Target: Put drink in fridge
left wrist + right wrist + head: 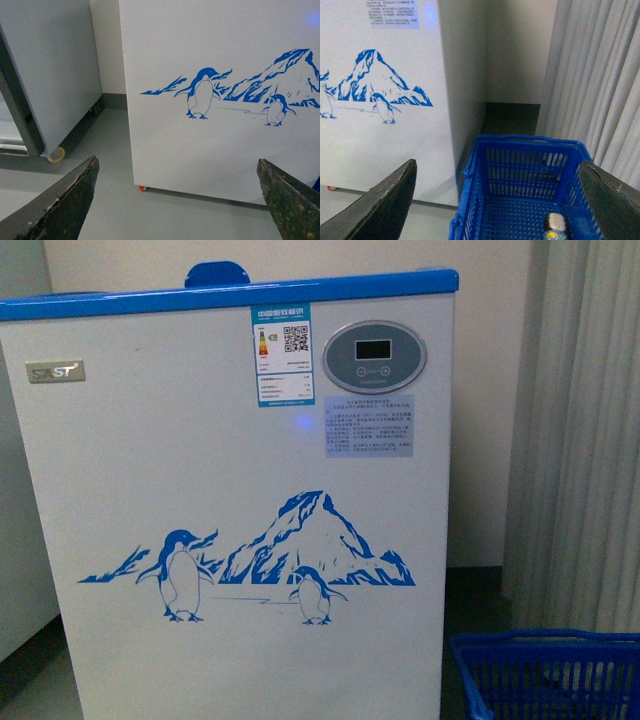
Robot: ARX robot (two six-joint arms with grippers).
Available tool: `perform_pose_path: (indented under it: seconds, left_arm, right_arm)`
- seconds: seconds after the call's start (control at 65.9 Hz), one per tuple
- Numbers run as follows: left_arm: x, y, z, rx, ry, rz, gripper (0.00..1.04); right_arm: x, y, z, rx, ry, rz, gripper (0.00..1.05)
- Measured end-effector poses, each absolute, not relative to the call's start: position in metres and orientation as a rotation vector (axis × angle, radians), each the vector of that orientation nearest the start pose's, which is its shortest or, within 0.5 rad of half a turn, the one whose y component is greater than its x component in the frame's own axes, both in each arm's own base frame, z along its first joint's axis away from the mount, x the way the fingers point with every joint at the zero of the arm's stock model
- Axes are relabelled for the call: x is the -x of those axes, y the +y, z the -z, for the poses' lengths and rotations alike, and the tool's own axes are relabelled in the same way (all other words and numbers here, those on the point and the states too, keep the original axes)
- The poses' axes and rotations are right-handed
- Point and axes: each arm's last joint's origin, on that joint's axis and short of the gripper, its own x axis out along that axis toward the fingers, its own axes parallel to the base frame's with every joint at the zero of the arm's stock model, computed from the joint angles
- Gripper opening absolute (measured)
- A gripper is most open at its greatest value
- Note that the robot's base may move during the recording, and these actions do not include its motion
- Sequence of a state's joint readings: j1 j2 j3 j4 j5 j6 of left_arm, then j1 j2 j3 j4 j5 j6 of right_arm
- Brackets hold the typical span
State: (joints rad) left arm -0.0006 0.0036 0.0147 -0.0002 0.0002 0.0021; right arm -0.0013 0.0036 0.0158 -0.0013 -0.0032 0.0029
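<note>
The fridge [150,450] is a white chest freezer with a blue top rim, a penguin-and-mountain decal and an oval display [374,355]; it fills the front view. It also shows in the left wrist view [225,150] with a red caster [143,188], and in the right wrist view [375,150]. The drink [553,226], a bottle with a white cap, lies in the blue basket [475,165]. My right gripper [497,200] is open above the basket. My left gripper [177,200] is open, facing the fridge front low down. The glass lids are out of view.
A taller grey-white cabinet [45,75] on casters stands left of the fridge. The blue basket [545,675] sits on the floor right of the fridge. Pale curtains [580,430] hang at the right. Grey floor [150,215] lies in front.
</note>
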Motion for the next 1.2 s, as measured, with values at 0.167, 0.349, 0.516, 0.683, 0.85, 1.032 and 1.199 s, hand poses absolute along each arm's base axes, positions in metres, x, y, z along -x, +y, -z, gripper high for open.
perform_pose_path:
  seconds: [0.167, 0.349, 0.516, 0.683, 0.85, 1.032, 1.199]
  left_arm:
    - [-0.097, 0.0, -0.168, -0.002, -0.01, 0.0, 0.97]
    - [-0.097, 0.0, -0.168, -0.002, -0.01, 0.0, 0.97]
    - [-0.097, 0.0, -0.168, -0.002, -0.01, 0.001, 0.97]
    - [-0.097, 0.0, -0.168, -0.002, -0.01, 0.0, 0.97]
    - [-0.097, 0.0, -0.168, -0.002, -0.01, 0.0, 0.97]
    - [-0.097, 0.0, -0.168, -0.002, -0.01, 0.0, 0.97]
    - [-0.097, 0.0, -0.168, -0.002, -0.01, 0.0, 0.97]
  right_arm:
    - [-0.097, 0.0, -0.168, -0.003, -0.011, -0.002, 0.97]
    - [-0.097, 0.0, -0.168, -0.003, -0.01, 0.0, 0.97]
    - [-0.107, -0.008, -0.167, -0.041, 0.396, 0.268, 0.97]
    - [-0.153, -0.033, -0.148, -0.045, 0.624, 0.433, 0.97]
    - [-0.21, -0.062, -0.11, 0.0, 0.766, 0.495, 0.97]
    - [-0.261, -0.084, -0.039, -0.013, 0.952, 0.511, 0.97]
    - [-0.304, -0.095, 0.042, -0.065, 1.06, 0.534, 0.97]
